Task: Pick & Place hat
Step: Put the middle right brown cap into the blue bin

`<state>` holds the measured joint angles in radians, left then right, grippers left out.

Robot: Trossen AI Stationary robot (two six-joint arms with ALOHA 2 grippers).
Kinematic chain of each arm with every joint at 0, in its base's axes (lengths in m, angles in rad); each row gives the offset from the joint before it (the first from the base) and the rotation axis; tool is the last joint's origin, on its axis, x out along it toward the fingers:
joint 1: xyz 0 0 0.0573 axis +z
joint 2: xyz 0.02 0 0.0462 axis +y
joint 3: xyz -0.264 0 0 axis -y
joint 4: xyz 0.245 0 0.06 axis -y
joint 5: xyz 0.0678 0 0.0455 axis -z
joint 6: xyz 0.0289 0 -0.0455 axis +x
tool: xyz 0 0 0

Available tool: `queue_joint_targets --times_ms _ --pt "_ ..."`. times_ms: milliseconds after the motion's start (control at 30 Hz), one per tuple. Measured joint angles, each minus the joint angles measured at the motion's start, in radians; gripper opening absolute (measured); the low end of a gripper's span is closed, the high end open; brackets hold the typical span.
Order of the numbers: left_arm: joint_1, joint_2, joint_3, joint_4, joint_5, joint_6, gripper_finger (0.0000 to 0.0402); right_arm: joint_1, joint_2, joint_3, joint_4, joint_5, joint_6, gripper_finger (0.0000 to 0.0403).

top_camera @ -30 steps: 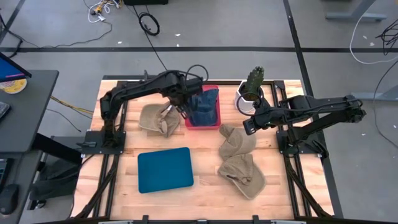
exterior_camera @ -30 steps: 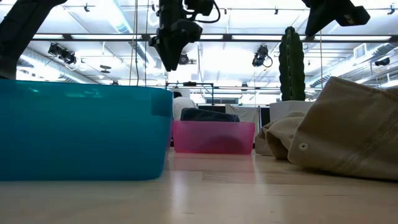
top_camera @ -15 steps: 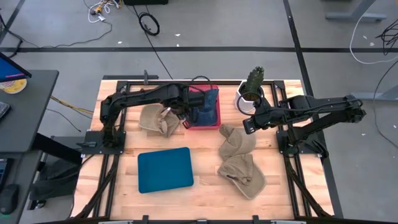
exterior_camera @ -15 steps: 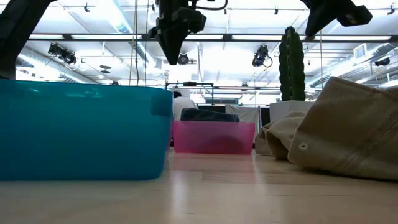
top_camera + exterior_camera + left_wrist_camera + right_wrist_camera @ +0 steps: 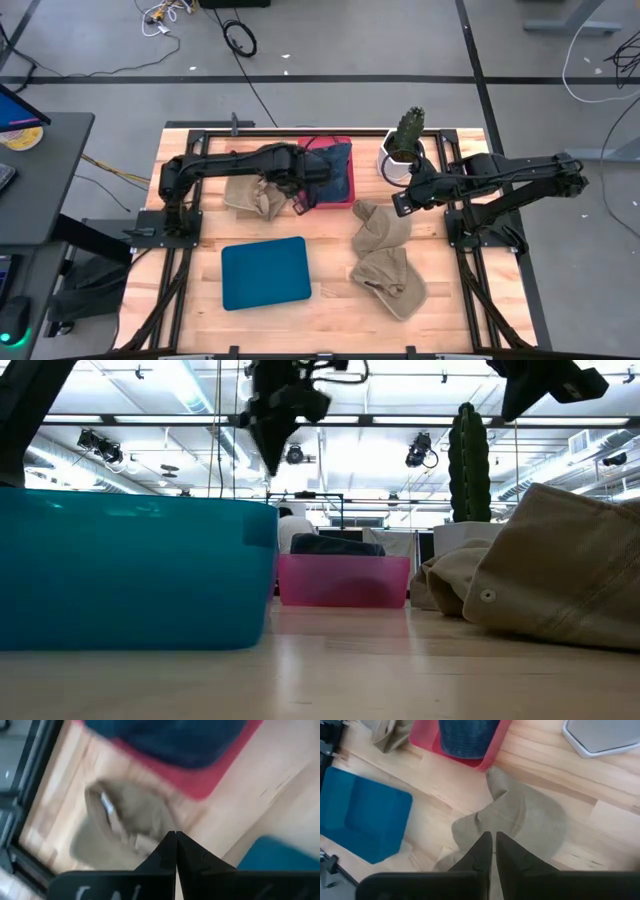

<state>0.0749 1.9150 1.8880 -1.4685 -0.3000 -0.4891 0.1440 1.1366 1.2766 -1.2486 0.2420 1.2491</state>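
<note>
A dark blue hat lies in the pink bin at the table's far middle. One tan hat rests on the wood to the left of that bin. Two more tan hats lie on the right half. My left gripper is shut and hangs in the air between the left tan hat and the pink bin, well above the table. My right gripper is shut too and hovers over the upper right tan hat.
A teal bin stands near the table's front left. A white pot with a cactus stands at the far right, close to my right arm. Bare wood shows between the teal bin and the right-hand hats.
My left gripper has drawn back from over the pink bin's left side toward the near edge and now hangs between the bin and the left tan hat; the arm has dropped lower and stretched flatter. The hats and my right arm have stayed put.
</note>
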Motion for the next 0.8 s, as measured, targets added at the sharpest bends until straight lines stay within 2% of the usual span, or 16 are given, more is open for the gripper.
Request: queue_joint_targets --times_ms 133,433,600,800 --pt "-0.022 -0.093 -0.191 0.03 -0.006 -0.084 0.0003 0.002 0.0 0.0 -0.022 0.0 -0.035 0.0024" --pt "-0.039 -0.44 -0.535 0.239 -0.027 -0.452 0.0003 0.005 0.0 0.0 -0.085 -0.06 -0.285 0.0003" --pt "-0.04 -0.59 -0.637 0.362 -0.114 -0.556 0.0003 0.015 -0.003 -0.025 -0.182 -0.01 -0.306 0.0003" --pt "-0.076 -0.673 -0.658 0.608 -0.187 -0.465 0.0003 0.053 -0.111 -0.198 -0.195 0.016 -0.211 0.0003"
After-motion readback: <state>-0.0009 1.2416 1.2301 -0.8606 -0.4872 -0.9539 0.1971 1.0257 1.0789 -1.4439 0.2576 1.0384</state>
